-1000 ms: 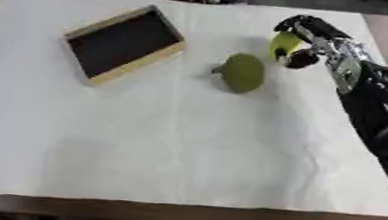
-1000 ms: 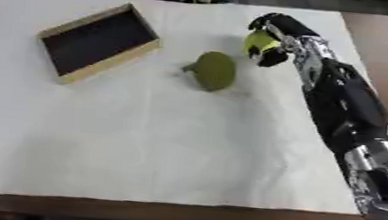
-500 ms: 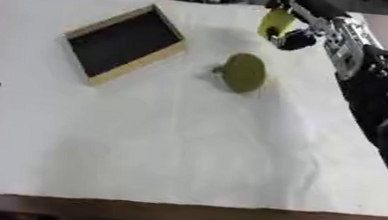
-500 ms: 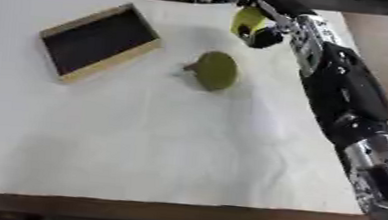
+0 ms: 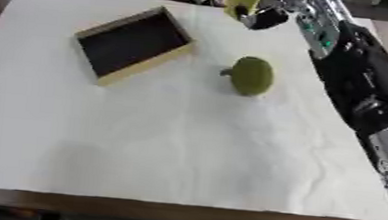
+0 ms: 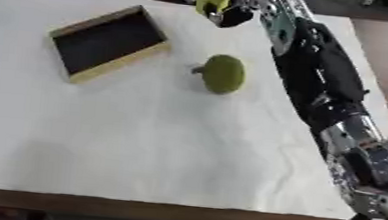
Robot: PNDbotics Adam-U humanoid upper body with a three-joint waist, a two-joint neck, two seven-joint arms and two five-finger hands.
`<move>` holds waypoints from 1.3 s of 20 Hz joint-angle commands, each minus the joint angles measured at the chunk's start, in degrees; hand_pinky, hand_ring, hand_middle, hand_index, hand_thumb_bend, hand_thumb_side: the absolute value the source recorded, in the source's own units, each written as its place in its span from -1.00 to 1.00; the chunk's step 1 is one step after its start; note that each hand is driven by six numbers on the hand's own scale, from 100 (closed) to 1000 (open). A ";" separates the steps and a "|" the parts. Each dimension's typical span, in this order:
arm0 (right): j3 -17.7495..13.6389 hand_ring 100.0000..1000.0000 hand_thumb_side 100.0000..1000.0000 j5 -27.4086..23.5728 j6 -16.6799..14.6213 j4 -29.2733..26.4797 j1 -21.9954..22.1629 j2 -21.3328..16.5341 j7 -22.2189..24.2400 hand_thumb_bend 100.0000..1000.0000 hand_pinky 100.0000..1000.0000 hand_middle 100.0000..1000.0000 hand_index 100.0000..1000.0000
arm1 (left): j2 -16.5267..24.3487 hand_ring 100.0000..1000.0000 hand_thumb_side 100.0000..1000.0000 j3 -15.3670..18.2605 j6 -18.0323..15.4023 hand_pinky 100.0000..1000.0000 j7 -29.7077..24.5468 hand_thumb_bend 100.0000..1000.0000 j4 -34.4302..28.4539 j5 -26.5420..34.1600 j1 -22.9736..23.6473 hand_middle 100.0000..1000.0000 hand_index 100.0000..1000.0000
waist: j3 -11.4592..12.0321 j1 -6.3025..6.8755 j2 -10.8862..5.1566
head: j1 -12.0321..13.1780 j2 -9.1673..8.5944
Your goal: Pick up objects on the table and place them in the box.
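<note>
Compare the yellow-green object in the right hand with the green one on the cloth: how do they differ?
The yellow-green object is brighter and yellower; the green object is a duller olive. The yellow-green one is held in the right hand, fingers curled round it, near the table's far edge; the green one lies free on the white cloth, right of the box. The green one shows whole, round with a short stem; the held one is partly hidden. Neither is in the box.

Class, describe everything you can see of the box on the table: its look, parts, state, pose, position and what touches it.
The box is a shallow open rectangular tray with a light, wood-coloured rim and a dark inside that looks empty. It lies flat on the white cloth at the far left, turned at an angle to the table's edges. Nothing touches it but the cloth; the green fruit lies apart to its right.
</note>
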 commanded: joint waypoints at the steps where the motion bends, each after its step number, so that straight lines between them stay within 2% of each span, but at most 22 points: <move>1: -0.20 0.41 -1.00 1.53 0.77 0.12 -2.44 1.82 0.06 -1.00 0.31 0.08 0.64 | 0.42 0.08 0.36 -0.38 -0.14 0.27 -0.54 -1.00 -1.07 0.23 -0.99 0.09 0.47 | 0.76 0.11 -0.76 | -1.03 0.27; 7: -0.90 0.41 -1.00 4.03 2.35 1.74 -3.19 5.30 -1.17 -1.00 0.30 0.09 0.64 | 0.24 0.08 0.36 -1.10 -0.26 0.27 -1.28 -1.00 -1.27 0.64 -1.76 0.09 0.47 | 3.58 -0.14 -0.25 | -3.20 0.27; 11: -1.12 0.42 -1.00 5.21 2.71 2.54 -3.08 8.16 -1.96 -1.00 0.30 0.14 0.66 | -0.11 0.08 0.36 -1.73 -0.35 0.27 -1.91 -1.00 -1.37 0.97 -2.34 0.09 0.47 | 5.78 -0.30 0.12 | -4.69 0.27; 15: -0.97 0.42 -1.00 6.57 2.68 3.02 -2.60 10.70 -2.59 -1.00 0.31 0.18 0.67 | -0.44 0.08 0.36 -2.08 -0.41 0.27 -2.31 -1.00 -1.44 1.21 -2.77 0.09 0.47 | 6.99 -0.37 0.42 | -5.66 0.27; 17: -0.79 0.43 -1.00 7.54 2.63 3.18 -2.13 11.72 -2.94 -1.00 0.32 0.26 0.71 | -0.55 0.08 0.36 -2.16 -0.42 0.27 -2.42 -1.00 -1.48 1.28 -2.93 0.09 0.47 | 7.46 -0.42 0.57 | -5.90 0.27; 21: -0.47 0.49 -1.00 9.23 2.37 3.36 -1.01 13.08 -4.39 -1.00 0.37 0.56 0.85 | -0.65 0.08 0.36 -2.12 -0.41 0.27 -2.42 -1.00 -1.56 1.31 -3.06 0.09 0.47 | 7.65 -0.47 0.77 | -5.93 0.27; 23: -0.23 0.52 -0.82 10.15 2.11 3.28 -0.61 13.49 -5.57 -0.99 0.40 0.65 0.89 | -0.67 0.08 0.36 -2.13 -0.39 0.27 -2.43 -1.00 -1.58 1.33 -3.14 0.09 0.47 | 7.54 -0.52 0.83 | -5.80 0.27; 24: -0.15 0.54 -0.62 10.65 2.02 3.19 -0.42 13.63 -6.37 -0.89 0.41 0.72 0.91 | -0.69 0.07 0.36 -2.15 -0.38 0.27 -2.45 -1.00 -1.57 1.33 -3.16 0.09 0.47 | 7.48 -0.55 0.84 | -5.74 0.27; 25: -0.09 0.54 -0.60 11.12 1.98 3.19 -0.25 13.75 -7.23 -0.87 0.41 0.73 0.91 | -0.71 0.07 0.36 -2.15 -0.38 0.27 -2.46 -1.00 -1.56 1.33 -3.15 0.09 0.47 | 7.42 -0.57 0.83 | -5.66 0.27; 26: -0.06 0.58 -0.43 11.52 1.94 3.19 -0.13 13.84 -8.07 -0.74 0.44 0.82 0.94 | -0.72 0.07 0.36 -2.13 -0.37 0.27 -2.45 -1.00 -1.54 1.32 -3.15 0.09 0.47 | 7.35 -0.58 0.84 | -5.59 0.27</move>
